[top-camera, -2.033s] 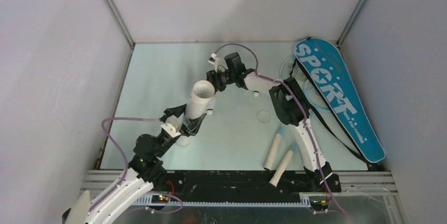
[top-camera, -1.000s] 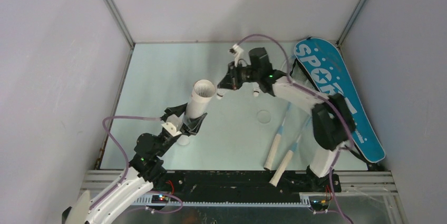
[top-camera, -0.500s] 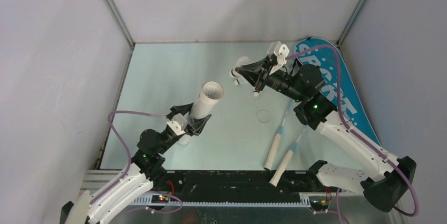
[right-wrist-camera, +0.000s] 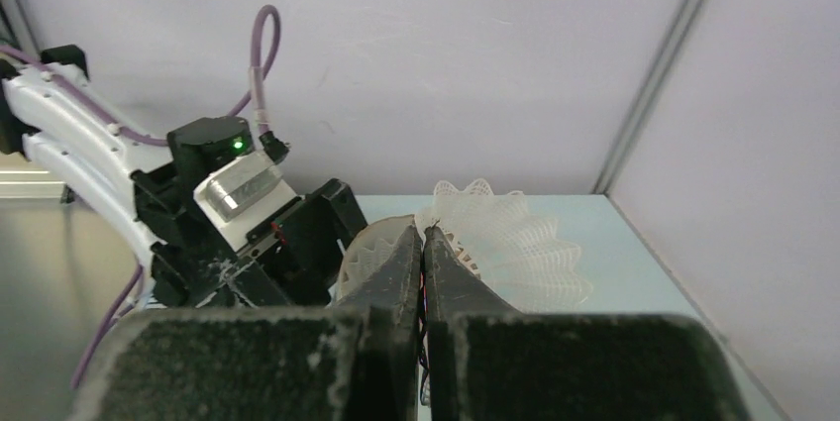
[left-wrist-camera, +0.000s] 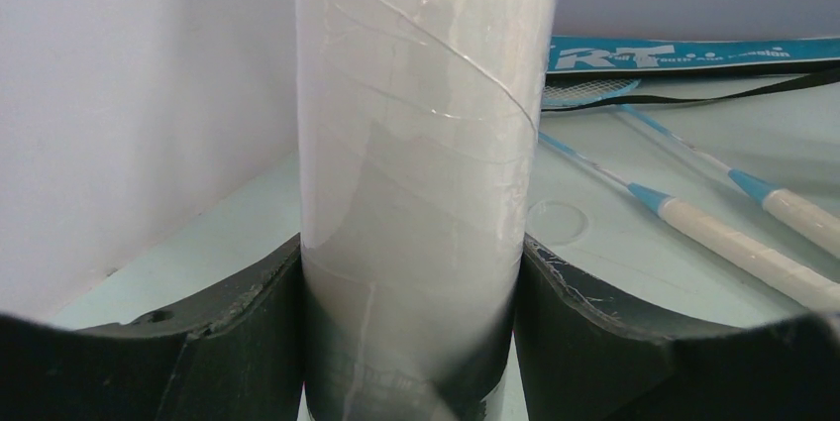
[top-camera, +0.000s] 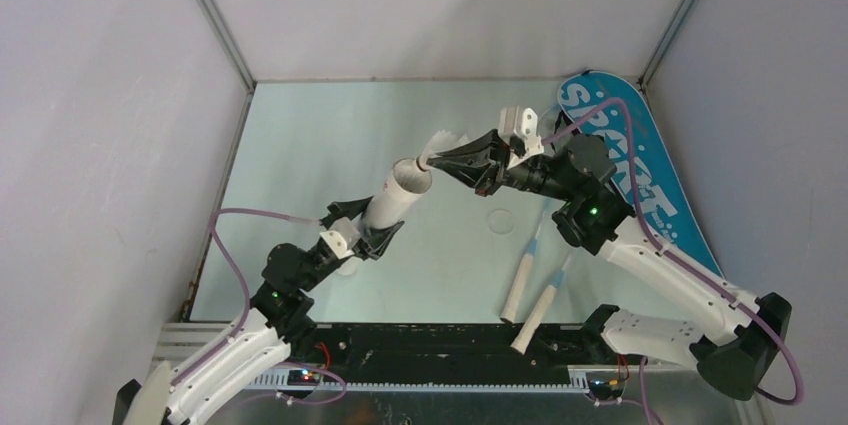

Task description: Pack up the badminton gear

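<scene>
Top external view has the right gripper at the open mouth of the white tube, its jaws pinched shut on the feather skirt of a shuttlecock. The right wrist view confirms it: the two fingers meet with the lacy skirt caught between them. A second ago this gripper was coming up from the tabletop. Half a second ago it was lifted with the shuttlecock but clear of the tube. It has now swung left until the shuttlecock sits just beside the rim. The tube has also leaned further toward the right arm. The left gripper holds it low on its body, jaws spread wide and pressed against both sides, as the left wrist view shows, and that grip has not altered. I judge this to be the loading step for one shuttlecock, with carrying done and insertion not yet begun. The shuttlecock is still outside the mouth, and its cork end points into the opening. The two rackets lie on the tabletop to the right and the blue bag lies beyond them, so the larger packing looks untouched.
</scene>
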`<state>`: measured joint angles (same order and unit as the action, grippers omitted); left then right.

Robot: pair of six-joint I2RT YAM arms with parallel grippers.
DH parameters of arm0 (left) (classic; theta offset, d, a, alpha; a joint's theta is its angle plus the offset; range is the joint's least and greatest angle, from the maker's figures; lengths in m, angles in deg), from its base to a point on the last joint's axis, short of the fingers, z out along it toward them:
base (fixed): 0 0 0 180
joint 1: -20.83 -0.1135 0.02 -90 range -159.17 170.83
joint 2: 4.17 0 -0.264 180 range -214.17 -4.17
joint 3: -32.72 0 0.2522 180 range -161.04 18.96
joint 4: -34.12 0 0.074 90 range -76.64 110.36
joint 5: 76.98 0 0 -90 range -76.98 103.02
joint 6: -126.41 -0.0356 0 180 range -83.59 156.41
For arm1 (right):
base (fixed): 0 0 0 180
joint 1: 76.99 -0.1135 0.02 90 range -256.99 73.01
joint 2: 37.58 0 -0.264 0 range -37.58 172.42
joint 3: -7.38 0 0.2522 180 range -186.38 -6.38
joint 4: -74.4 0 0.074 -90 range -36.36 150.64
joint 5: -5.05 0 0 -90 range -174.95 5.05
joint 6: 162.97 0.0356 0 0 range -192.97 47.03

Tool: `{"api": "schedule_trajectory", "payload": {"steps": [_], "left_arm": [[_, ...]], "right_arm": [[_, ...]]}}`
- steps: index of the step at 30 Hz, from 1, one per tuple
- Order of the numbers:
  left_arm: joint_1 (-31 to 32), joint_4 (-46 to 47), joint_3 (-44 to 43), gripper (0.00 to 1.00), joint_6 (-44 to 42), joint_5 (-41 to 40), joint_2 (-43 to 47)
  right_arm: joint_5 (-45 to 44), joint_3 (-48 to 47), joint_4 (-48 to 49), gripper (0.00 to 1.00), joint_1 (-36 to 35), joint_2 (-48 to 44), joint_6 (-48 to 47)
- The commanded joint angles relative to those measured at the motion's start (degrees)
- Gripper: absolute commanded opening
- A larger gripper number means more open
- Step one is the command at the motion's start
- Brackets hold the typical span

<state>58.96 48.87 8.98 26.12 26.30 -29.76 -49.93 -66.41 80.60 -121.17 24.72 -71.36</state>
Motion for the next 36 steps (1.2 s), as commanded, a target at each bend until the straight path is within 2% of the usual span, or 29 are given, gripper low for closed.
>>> {"api": "schedule_trajectory", "payload": {"steps": [1, 4, 13, 26, 32, 36], "left_arm": [[0.2, -2.7, -1.2, 0.67, -0.1, 1.4, -0.3], [0.1, -2.8, -1.0, 0.67, -0.4, 3.0, -0.3], [0.2, -0.4, -0.2, 0.67, -0.5, 4.3, 0.6], [0.2, 2.8, -0.2, 0.67, -4.1, 12.0, -2.1], [0.2, 4.8, -0.4, 0.67, -4.3, 13.1, -3.9], [0.1, 4.9, -0.6, 0.67, -4.2, 12.5, -4.1]], "right_arm": [[5.2, -0.1, 3.7, 0.00, -0.8, 2.1, 2.9], [6.3, -0.1, 4.0, 0.00, -1.2, 3.8, 5.8], [7.0, -1.1, -3.9, 0.00, -1.7, 6.7, 10.7], [6.5, -3.0, -16.9, 0.00, -2.4, 9.1, 10.4], [7.6, -5.3, -22.8, 0.06, -2.8, 10.9, 9.3], [6.7, -6.9, -26.2, 0.16, -3.0, 10.6, 7.0]]}}
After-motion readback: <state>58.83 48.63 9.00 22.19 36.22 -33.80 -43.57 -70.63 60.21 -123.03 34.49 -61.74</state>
